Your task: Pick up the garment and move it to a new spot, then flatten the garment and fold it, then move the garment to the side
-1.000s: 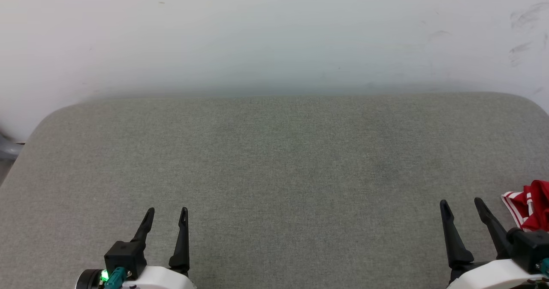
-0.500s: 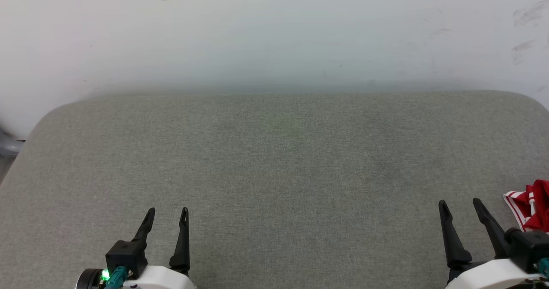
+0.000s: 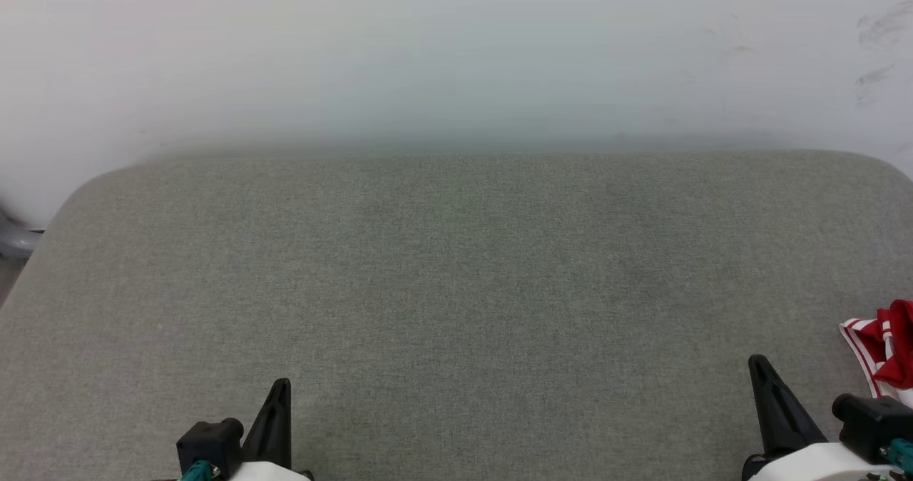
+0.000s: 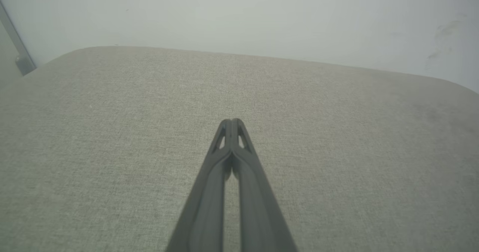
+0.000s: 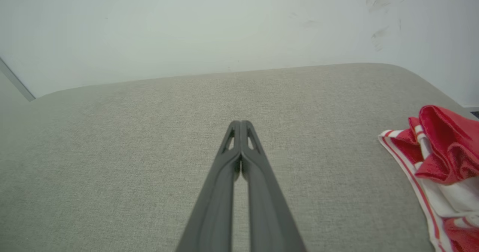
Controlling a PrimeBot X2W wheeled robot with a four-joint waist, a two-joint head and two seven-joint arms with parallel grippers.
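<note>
Head view had the left gripper [image 3: 281, 388] low at the near left and the right gripper [image 3: 760, 364] low at the near right, both over the grey cushion [image 3: 456, 274]. Each wrist view showed its fingers pressed tip to tip, clamped on nothing. Just beyond the right gripper, at the cushion's right edge, lay the crumpled red garment [image 3: 888, 335]. Farthest back stood a pale wall [image 3: 456, 53].

A counter [image 3: 456, 288] covered in grey-green woven fabric is seen, its far corners rounded and its far edge set against a pale wall [image 3: 456, 53]. A crumpled red garment [image 3: 884, 342] with white stripes is laid on it at the near right. The remaining fabric is stretched smooth, with faint darker patches.
</note>
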